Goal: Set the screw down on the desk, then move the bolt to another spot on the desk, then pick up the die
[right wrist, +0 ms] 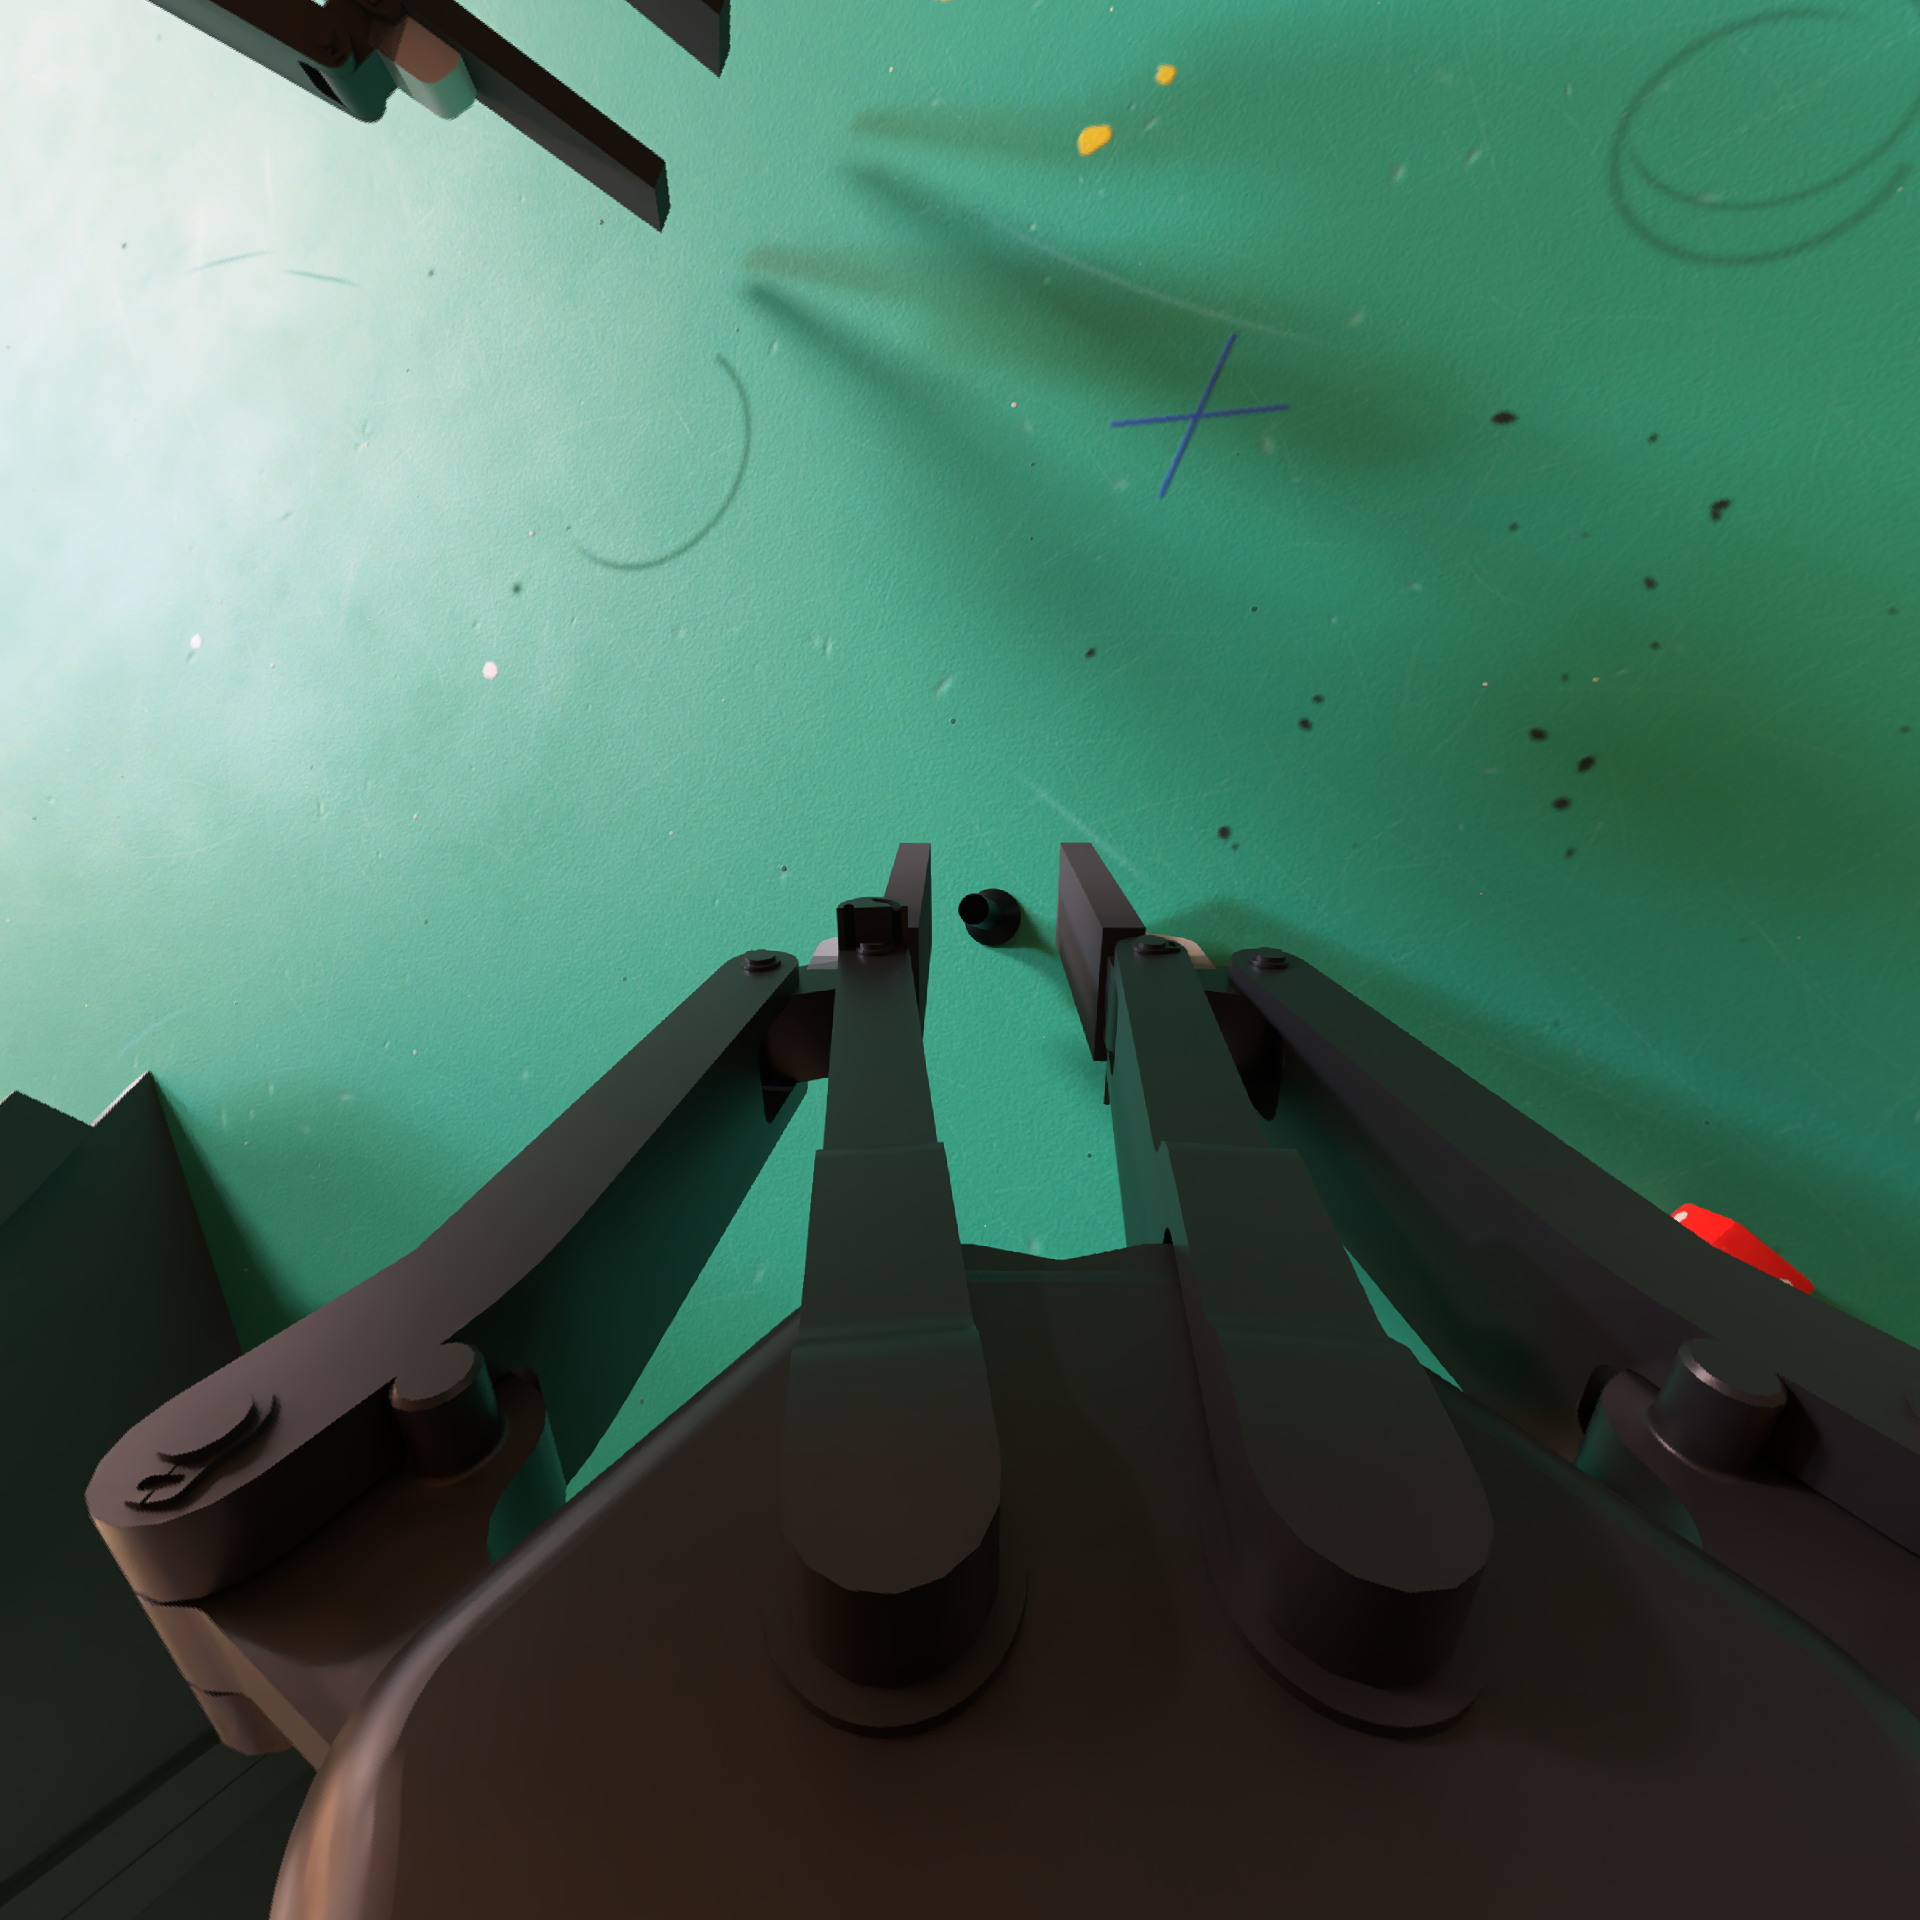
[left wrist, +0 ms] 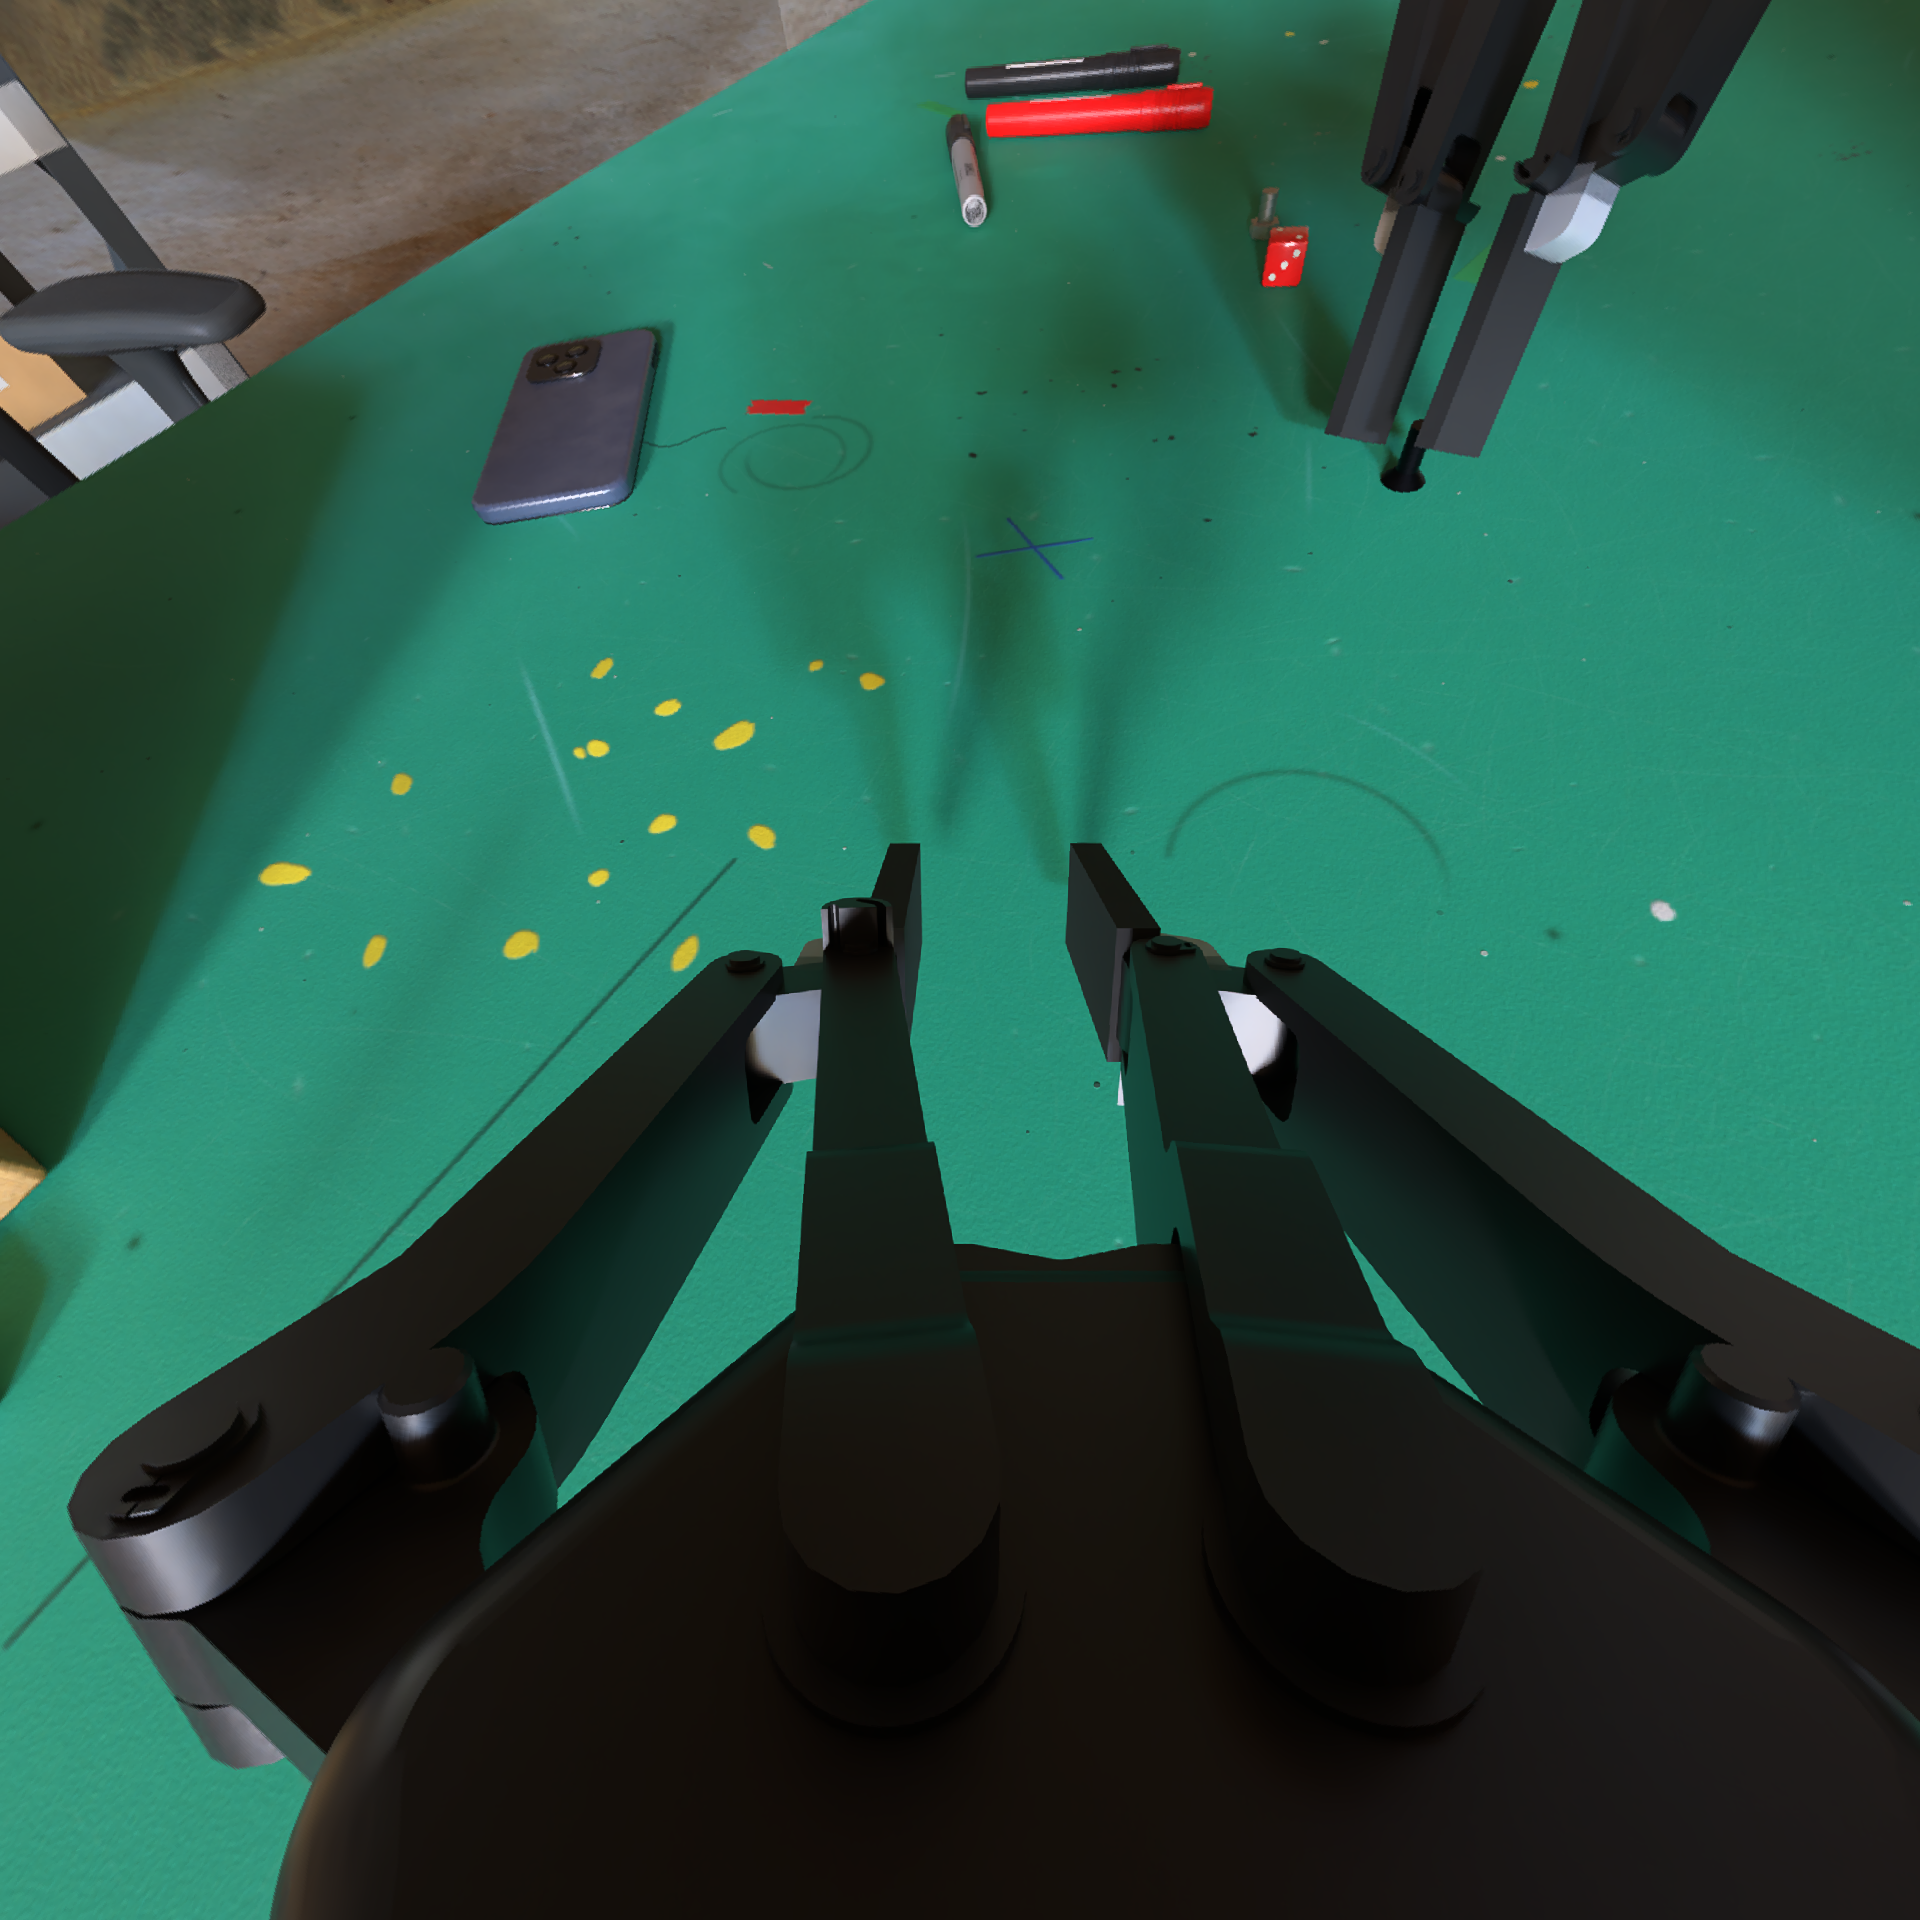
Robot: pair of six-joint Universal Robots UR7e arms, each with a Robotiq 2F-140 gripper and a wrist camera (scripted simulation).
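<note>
A small black screw (right wrist: 989, 914) stands on the green desk (right wrist: 416, 727) between my right gripper's (right wrist: 992, 862) open fingertips, with a gap on each side. In the left wrist view the screw (left wrist: 1405, 465) sits just under the right gripper (left wrist: 1403, 436). A red die (left wrist: 1285, 257) with white dots lies beyond it, and a grey bolt (left wrist: 1265, 213) is right behind the die. One corner of the die (right wrist: 1740, 1247) shows past my right gripper's linkage. My left gripper (left wrist: 992, 862) is open and empty above the desk (left wrist: 1351, 675); it also shows in the right wrist view (right wrist: 691, 130).
A dark phone (left wrist: 566, 426) lies at the left. A black marker (left wrist: 1070, 73), a red marker (left wrist: 1096, 111) and a grey marker (left wrist: 966, 171) lie at the far side. An office chair (left wrist: 125, 312) stands beyond the desk's left edge.
</note>
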